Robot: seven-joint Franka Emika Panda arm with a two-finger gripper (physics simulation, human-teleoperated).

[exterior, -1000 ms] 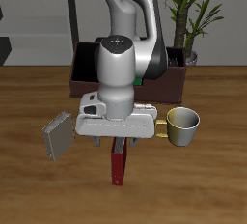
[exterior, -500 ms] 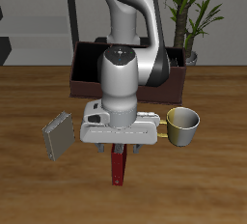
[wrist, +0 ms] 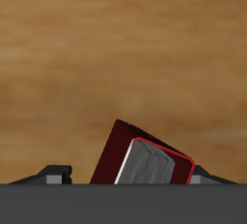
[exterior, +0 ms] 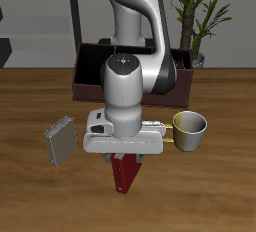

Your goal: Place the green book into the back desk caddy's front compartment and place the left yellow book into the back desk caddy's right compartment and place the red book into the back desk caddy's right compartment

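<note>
The claw (exterior: 124, 156) is closing around the red book (exterior: 124, 173), which stands turned directly below it on the desk (exterior: 30, 196). The book is judged light, stiff and smooth-covered; grip across both covers. The back desk caddy (exterior: 88, 74) lies behind the claw.

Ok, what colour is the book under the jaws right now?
Dark red cover with pale grey page edges: the red book. The wrist view shows it best.
</note>
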